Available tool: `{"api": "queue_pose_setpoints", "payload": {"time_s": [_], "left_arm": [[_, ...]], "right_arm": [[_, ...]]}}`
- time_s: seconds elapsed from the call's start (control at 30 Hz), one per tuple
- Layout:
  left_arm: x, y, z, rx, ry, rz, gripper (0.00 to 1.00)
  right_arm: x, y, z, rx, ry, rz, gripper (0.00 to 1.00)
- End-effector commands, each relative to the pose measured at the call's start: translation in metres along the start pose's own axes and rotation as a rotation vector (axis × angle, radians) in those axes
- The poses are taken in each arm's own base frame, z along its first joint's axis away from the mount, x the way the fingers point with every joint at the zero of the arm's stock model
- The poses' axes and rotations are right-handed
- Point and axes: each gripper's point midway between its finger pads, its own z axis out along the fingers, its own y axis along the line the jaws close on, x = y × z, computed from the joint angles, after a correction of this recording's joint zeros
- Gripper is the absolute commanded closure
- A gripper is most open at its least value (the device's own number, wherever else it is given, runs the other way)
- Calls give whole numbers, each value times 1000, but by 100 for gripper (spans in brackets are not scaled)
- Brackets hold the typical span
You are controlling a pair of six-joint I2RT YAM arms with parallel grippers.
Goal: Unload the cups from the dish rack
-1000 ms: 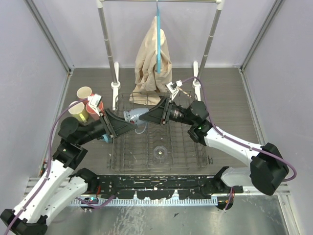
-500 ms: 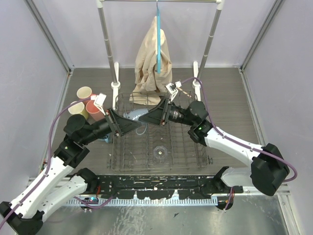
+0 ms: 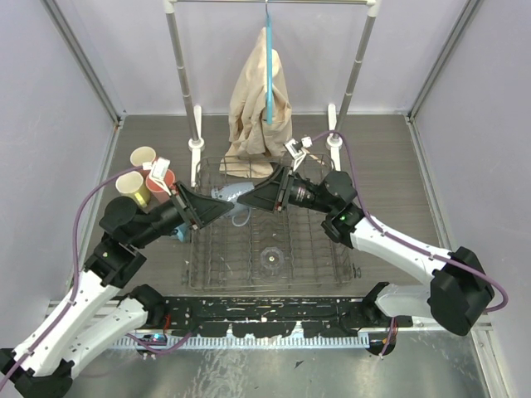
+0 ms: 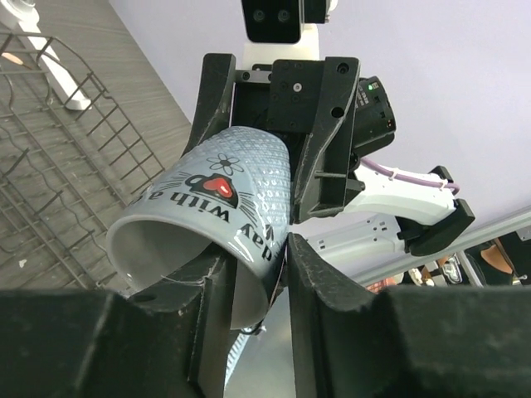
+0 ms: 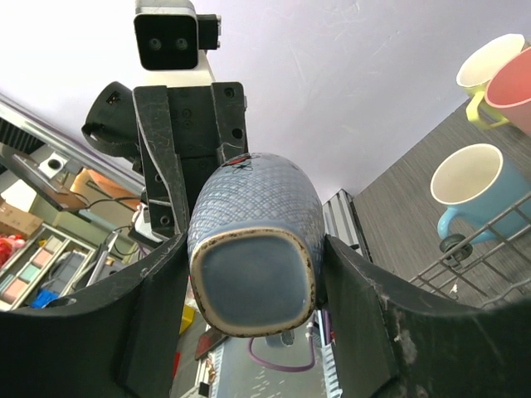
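Handover step - one cup is passing from arm to arm above the rack.

Nearest, at the six o'clock end of the dish rack point(image 3: 319, 249), a flat clear disc sits among the prongs. No cup shows inside the rack.

Mid-scene, above the rack's eleven o'clock corner, the grey-blue mug point(image 3: 232, 195) hangs on its side in the air, clear of the wires. The right gripper point(image 5: 253, 242) is clamped across the mug's body near the base, a finger pressed on each side. The left gripper point(image 4: 259, 264) comes in from nine o'clock and pinches the rim wall, one finger inside the mouth and one outside. From the left wrist view it looks seated on the wall, though how firmly I cannot tell.

Farther out, at ten o'clock of the rack, the unloaded cups sit on the table: light blue mug point(image 5: 469, 186) nearest the rack's edge, then pale yellow mug point(image 3: 131, 186), salmon-pink mug point(image 3: 159, 179) and cream mug point(image 3: 143, 155), close together. At twelve o'clock stands the clothes rail point(image 3: 187, 75) with beige cloth point(image 3: 257, 99).

Next move, as I judge it: the right jaws let go only once the rim pinch is firm - a thin-wall grip may let the mug swing. Then the left arm carries it to ten o'clock and sets it upright beside the group without knocking them.
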Motion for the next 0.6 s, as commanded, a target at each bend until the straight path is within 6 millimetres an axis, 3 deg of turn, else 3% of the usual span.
{"api": "queue_pose_setpoints", "payload": {"time_s": [0.0, 0.2, 0.27, 0.3, 0.43, 0.57], "left_arm": [[-6, -9, 9, 68, -31, -11, 70], [-9, -8, 7, 62, -47, -18, 100], [-10, -8, 5, 54, -55, -16, 100], [-10, -8, 4, 50, -61, -14, 100], [-13, -11, -1, 42, -67, -4, 100], [-17, -13, -7, 21, -83, 9, 100]], "right_arm": [[-21, 36, -1, -106, -68, -85, 99], [-20, 36, -4, -102, -71, -92, 99], [-19, 35, -5, -97, -75, -92, 94], [-19, 35, -6, -97, -76, -91, 87], [-19, 34, -7, -95, -80, -90, 39], [-24, 28, -15, -68, -110, -84, 16]]}}
